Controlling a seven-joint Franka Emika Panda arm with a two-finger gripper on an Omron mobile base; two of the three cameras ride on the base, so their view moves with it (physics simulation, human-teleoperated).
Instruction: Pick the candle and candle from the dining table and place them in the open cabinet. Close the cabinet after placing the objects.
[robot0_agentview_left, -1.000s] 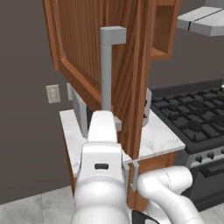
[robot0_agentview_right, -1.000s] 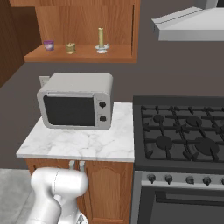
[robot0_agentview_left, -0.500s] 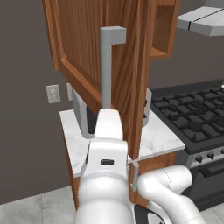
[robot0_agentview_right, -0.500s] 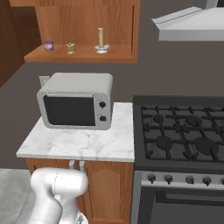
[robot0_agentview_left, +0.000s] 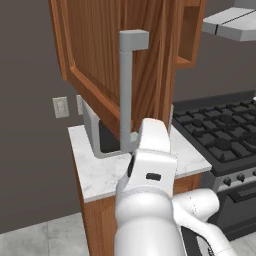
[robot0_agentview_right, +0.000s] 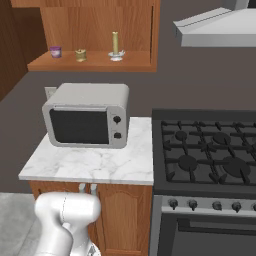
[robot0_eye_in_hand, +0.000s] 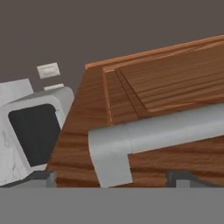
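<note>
Slim golden-yellow stick candle on silver dish (robot0_agentview_right: 115, 47) and short stubby yellow candle (robot0_agentview_right: 80, 55) stand on the reddish-brown wooden cabinet shelf (robot0_agentview_right: 90, 62), upper left of right base view. Panelled door (robot0_agentview_left: 112, 60) open, squared grey bar handle (robot0_eye_in_hand: 157, 133) between the spread dark fingers (robot0_eye_in_hand: 41, 178). Grey microwave (robot0_agentview_right: 87, 121) on marble counter (robot0_agentview_right: 95, 164) below.

The cabinet (robot0_agentview_left: 115, 55) door is reddish-brown grained wood with a matt grey bar handle (robot0_agentview_left: 127, 90); the surface (robot0_agentview_right: 95, 162) is white veined marble.

Even soft rendered light, faint shadows, no glare, hand view slightly blurry
</note>
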